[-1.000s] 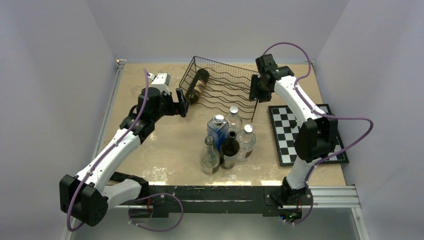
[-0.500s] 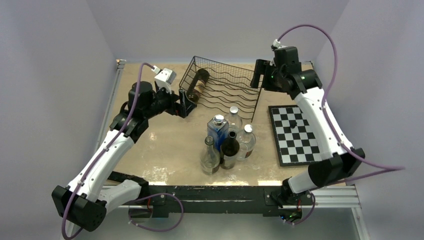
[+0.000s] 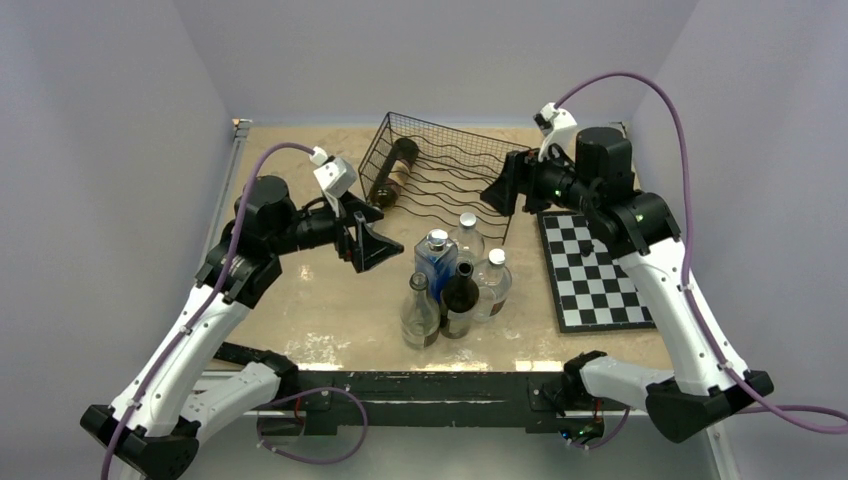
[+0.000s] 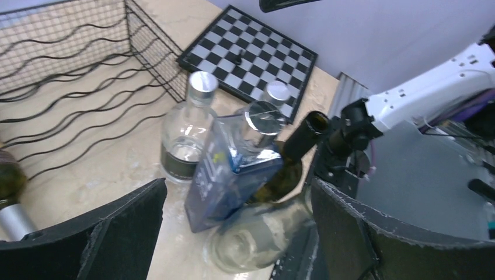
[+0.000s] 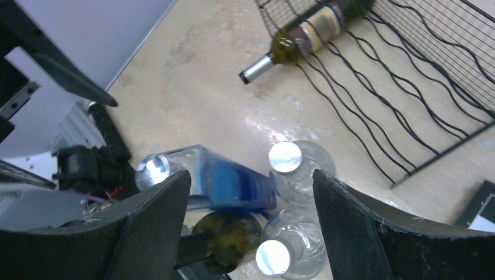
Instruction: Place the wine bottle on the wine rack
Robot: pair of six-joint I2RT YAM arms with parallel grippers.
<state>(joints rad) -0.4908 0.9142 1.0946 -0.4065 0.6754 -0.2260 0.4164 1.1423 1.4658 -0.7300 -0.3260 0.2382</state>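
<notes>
Glass crowds the near middle of the table (image 3: 330, 290): 5 upright bottles packed together, a clear open-necked one (image 3: 420, 312) and a dark one (image 3: 460, 298) in front, a blue one (image 3: 436, 258) and 2 silver-capped clear ones (image 3: 466, 235) (image 3: 493, 280) behind. They look tall and narrow-based, so I judge that a knock to 1 would likely topple its neighbours.

The left gripper (image 3: 366, 232) hangs just beside this cluster on its left, jaws spread wide and empty. Its wrist view looks at a slant onto the blue bottle and the dark one's neck. A low sweep from here could clip those tops.

The right gripper (image 3: 503, 188) sits farther back, near the right corner of the rack (image 3: 470, 185), above the edge of the chessboard (image 3: 600, 270). Its fingers stand well apart with nothing between them. A finger snagging the wire there could drag or tip the rack.

Farthest back, the wine bottle (image 5: 315, 23) lies on its side in the rack's leftmost cradle, free of both grippers. The task looks done or nearly so. The right wrist view shows its neck jutting past the rack's edge over the table. I cannot tell how firmly the body sits in the wavy wires. If the rack is jolted, the bottle might roll or slide out neck first.
</notes>
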